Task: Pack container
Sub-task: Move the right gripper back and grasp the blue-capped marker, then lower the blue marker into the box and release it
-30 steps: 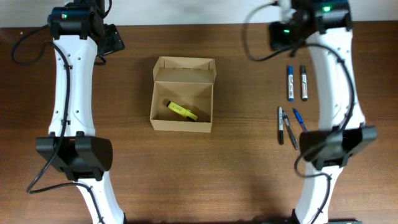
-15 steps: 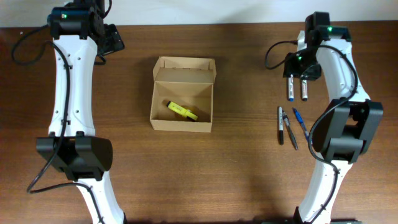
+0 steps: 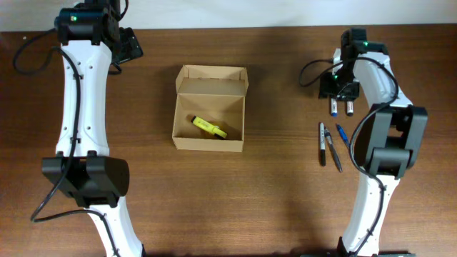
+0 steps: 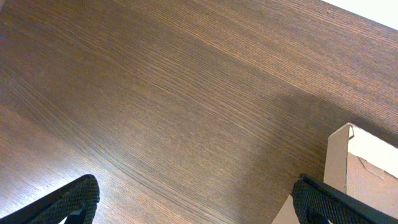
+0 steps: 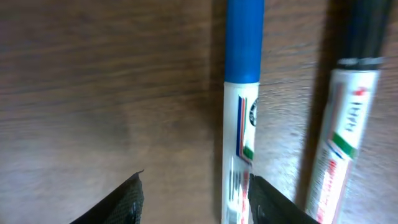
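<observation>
The container [image 3: 184, 133] is a tan cardboard box at the table's middle, its flap lid [image 3: 212, 73] open toward the back. A yellow highlighter [image 3: 208, 126] lies inside. My right gripper [image 3: 340, 91] is open, low over a blue marker [image 3: 333, 108] and a black marker [image 3: 350, 108]. In the right wrist view the blue marker [image 5: 241, 93] lies between the fingers [image 5: 196, 202], close to the right one, and the black marker [image 5: 348, 118] lies outside. My left gripper [image 3: 129, 45] is open and empty at the back left; its wrist view [image 4: 199, 205] shows the box corner [image 4: 348, 168].
Three thin pens lie below the markers: a black one [image 3: 322, 144], a grey one [image 3: 333, 155] and a blue one [image 3: 343, 135]. The table's back edge meets a white wall behind both arms.
My right gripper has come forward from the table's back edge and down onto the two markers. The left arm, box and highlighter have not moved.
</observation>
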Controlling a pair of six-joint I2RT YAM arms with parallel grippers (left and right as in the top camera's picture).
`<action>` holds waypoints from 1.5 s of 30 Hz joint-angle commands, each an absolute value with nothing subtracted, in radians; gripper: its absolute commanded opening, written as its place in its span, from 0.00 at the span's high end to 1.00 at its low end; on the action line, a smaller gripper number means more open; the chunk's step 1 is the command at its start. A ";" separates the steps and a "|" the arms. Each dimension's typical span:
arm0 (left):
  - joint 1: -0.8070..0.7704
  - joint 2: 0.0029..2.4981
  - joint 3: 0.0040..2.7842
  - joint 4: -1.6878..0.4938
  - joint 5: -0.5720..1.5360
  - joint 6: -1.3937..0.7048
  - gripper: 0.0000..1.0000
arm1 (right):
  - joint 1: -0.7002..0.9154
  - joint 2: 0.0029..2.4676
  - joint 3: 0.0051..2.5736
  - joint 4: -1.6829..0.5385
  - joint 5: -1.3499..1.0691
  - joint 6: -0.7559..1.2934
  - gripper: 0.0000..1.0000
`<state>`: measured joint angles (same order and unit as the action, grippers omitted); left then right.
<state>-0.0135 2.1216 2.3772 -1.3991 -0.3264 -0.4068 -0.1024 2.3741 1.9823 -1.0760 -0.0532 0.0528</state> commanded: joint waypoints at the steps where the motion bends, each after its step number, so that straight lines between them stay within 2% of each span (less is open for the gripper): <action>1: -0.012 2.122 2.393 -1.400 -0.337 -0.395 0.00 | -0.113 2.428 1.977 -1.075 -0.050 0.061 0.45; 3: -0.012 2.122 2.393 -1.400 -0.337 -0.395 0.00 | -0.114 2.440 1.976 -1.074 -0.048 0.061 0.45; 5: -0.012 2.122 2.393 -1.400 -0.337 -0.395 0.00 | -0.113 2.444 1.976 -1.072 -0.049 0.061 0.52; 8: -0.012 2.122 2.393 -1.400 -0.337 -0.395 0.00 | -0.113 2.444 1.977 -1.062 -0.049 0.061 0.77; 9: -0.012 2.122 2.393 -1.400 -0.337 -0.395 0.00 | -0.113 2.444 1.977 -1.063 -0.050 0.061 0.96; 16: -0.012 2.122 2.393 -1.400 -0.337 -0.395 0.00 | -0.110 2.438 2.009 -1.088 -0.191 -0.035 0.96; 23: -0.012 2.122 2.393 -1.400 -0.337 -0.395 0.00 | -0.057 2.351 2.215 -1.214 -0.224 -0.075 0.96; 28: -0.012 2.122 2.393 -1.400 -0.337 -0.395 0.00 | 0.043 2.257 2.471 -1.304 -0.232 -0.135 0.96; 34: -0.012 2.122 2.393 -1.400 -0.337 -0.395 0.00 | 0.275 2.211 2.740 -1.412 -0.122 -0.319 0.96; 40: -0.012 2.122 2.393 -1.400 -0.337 -0.395 0.00 | 0.516 2.239 2.688 -1.506 -0.119 -0.613 0.96; 45: -0.012 2.122 2.393 -1.400 -0.337 -0.395 0.00 | 0.598 2.273 2.506 -1.488 -0.119 -0.730 0.96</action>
<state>-0.0135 2.1216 2.3772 -1.3991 -0.3264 -0.4068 0.5724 2.2208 2.6141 -1.4971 -0.1398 -0.5938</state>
